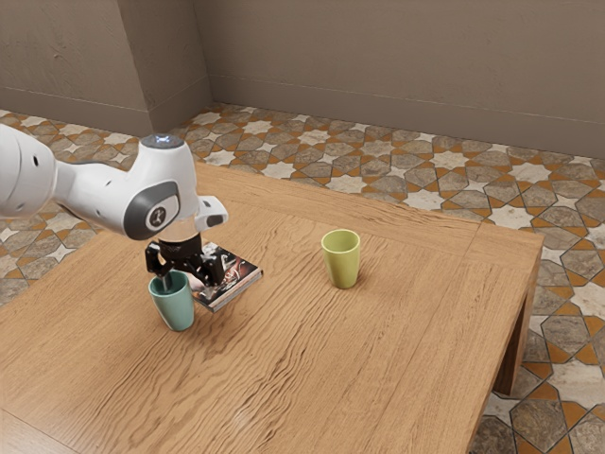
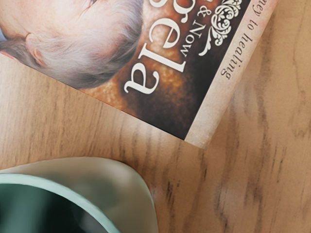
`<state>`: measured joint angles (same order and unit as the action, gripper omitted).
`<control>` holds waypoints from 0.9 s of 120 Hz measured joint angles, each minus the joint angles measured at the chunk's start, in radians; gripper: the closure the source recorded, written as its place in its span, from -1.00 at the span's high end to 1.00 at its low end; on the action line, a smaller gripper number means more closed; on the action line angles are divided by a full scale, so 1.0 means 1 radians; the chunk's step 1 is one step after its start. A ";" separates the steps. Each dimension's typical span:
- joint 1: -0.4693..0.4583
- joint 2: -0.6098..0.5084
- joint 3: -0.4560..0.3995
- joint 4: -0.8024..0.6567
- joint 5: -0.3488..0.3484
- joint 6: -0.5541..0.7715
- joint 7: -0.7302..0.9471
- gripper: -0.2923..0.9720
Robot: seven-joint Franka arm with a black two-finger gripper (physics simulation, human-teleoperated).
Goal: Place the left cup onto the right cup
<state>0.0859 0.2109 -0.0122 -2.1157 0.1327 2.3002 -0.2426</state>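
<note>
Where the white arm ends, the black gripper is seen lowered onto the mouth of the teal cup, which stands upright on the wooden table toward the exterior view's left. Whether the gripper is clamped on the cup's rim or merely set against it cannot be told, since the cup and the hand cover that spot.

Just beside the teal cup, on the side toward the exterior view's right, a book is laid flat on the tabletop; whether the two touch cannot be told. From the wrist view the cup's pale green rim and dark inside are seen directly under the hand, with a corner of the book's brown cover, printed in white lettering, lying apart from it across bare wood.

Well apart, further toward the exterior view's right, the yellow-green cup is set upright on the table, with nothing stacked on it.
</note>
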 joint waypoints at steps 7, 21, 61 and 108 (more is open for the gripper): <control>0.000 0.006 0.000 0.000 0.000 0.004 0.000 0.42; 0.000 0.014 0.000 0.000 -0.001 0.013 -0.001 0.23; 0.000 0.008 0.001 0.000 -0.001 0.020 0.002 -0.43; -0.002 0.000 0.002 0.000 0.008 0.006 0.001 -0.67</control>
<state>0.0844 0.2110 -0.0099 -2.1153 0.1410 2.3058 -0.2416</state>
